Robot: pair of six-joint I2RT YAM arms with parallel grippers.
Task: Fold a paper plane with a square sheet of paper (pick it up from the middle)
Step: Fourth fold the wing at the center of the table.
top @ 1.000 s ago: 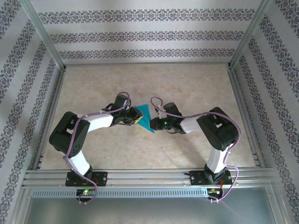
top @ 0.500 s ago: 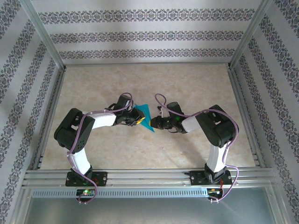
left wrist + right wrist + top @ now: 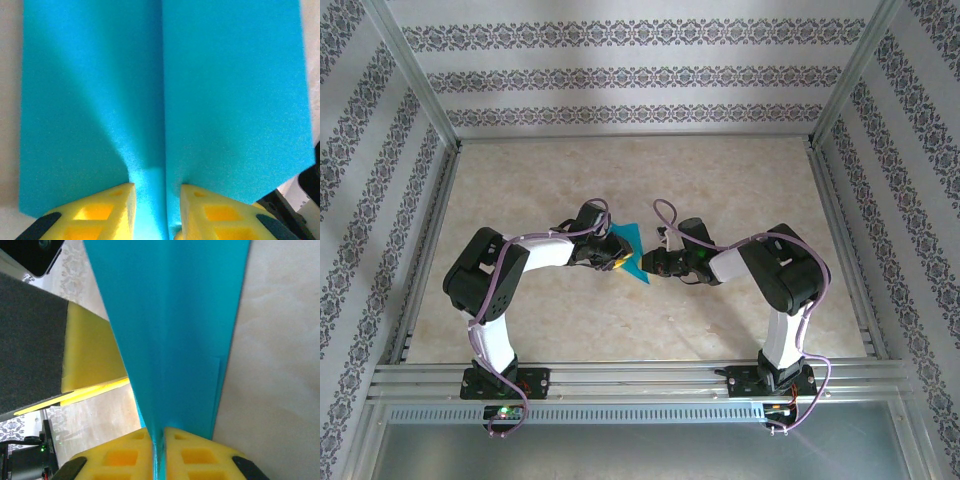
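The square sheet of paper is folded into a teal paper plane (image 3: 632,243) with a centre crease, held just above the table between both grippers. My left gripper (image 3: 617,260) meets it from the left. In the left wrist view the wings of the plane (image 3: 225,100) spread wide. The left gripper (image 3: 157,186) has its yellow fingers apart, loosely either side of the crease. My right gripper (image 3: 647,266) comes from the right. In the right wrist view the gripper (image 3: 158,430) is shut on the folded keel of the plane (image 3: 175,330).
The beige table (image 3: 620,170) is walled by patterned panels and aluminium posts. A metal rail (image 3: 640,378) runs along the near edge by the arm bases. A yellow finger of the left gripper (image 3: 90,355) stands close beside the plane in the right wrist view.
The left arm's elbow has swung right and its gripper pushed closer to the plane. The right gripper turned slightly. The plane stays between them.
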